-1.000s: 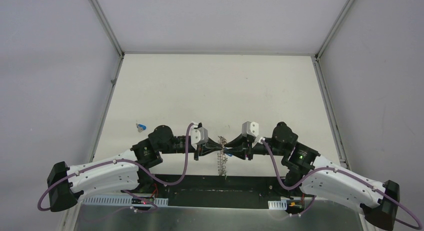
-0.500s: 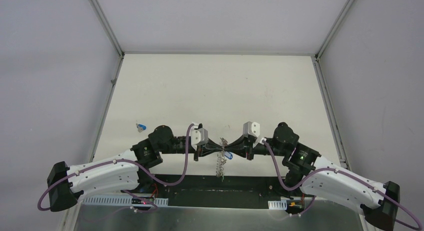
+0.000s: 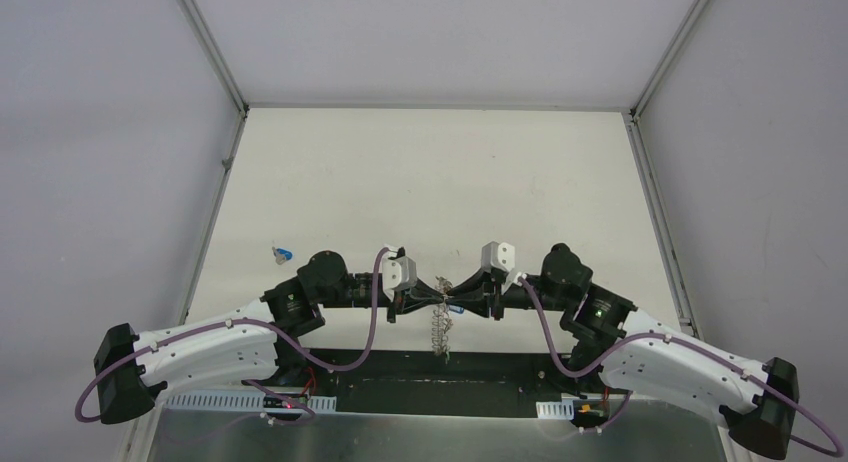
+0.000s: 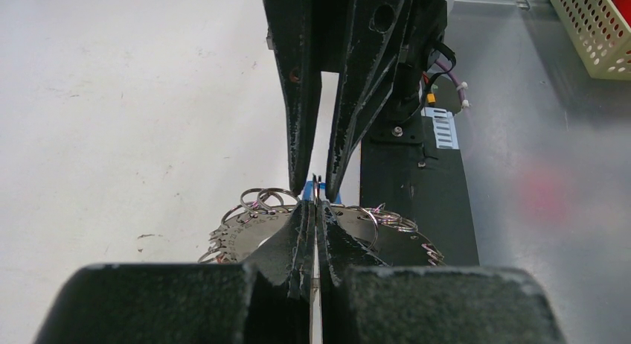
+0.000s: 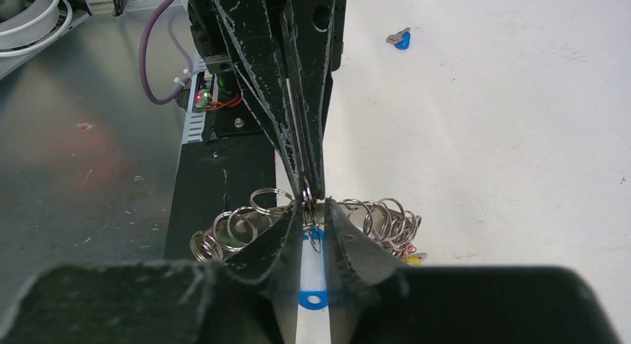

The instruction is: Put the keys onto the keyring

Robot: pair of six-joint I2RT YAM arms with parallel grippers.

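My two grippers meet tip to tip just above the table's near edge. My left gripper (image 3: pixel 438 300) (image 4: pixel 316 202) is shut on one small wire loop of the keyring (image 3: pixel 438 334), which hangs below it. The keyring's grey disc and loops show in the left wrist view (image 4: pixel 238 232) and the right wrist view (image 5: pixel 383 221). My right gripper (image 3: pixel 454 300) (image 5: pixel 313 204) is closed on a blue-tagged key (image 5: pixel 312 277) with a small split ring, touching the left fingertips (image 5: pixel 311 165). A yellow tag (image 5: pixel 414 258) hangs on the keyring. A second blue key (image 3: pixel 284 252) (image 5: pixel 401 39) lies loose at the far left.
The black base plate (image 3: pixel 450 367) and a metal shelf (image 3: pixel 400 437) lie just below the grippers at the near edge. White walls and rails (image 3: pixel 215 182) enclose the table. A perforated basket (image 4: pixel 595 24) stands off to the right of the shelf.
My right gripper has stayed against the left fingertips. The blue tag that showed below it half a second ago is now mostly hidden from above. The keyring still hangs.
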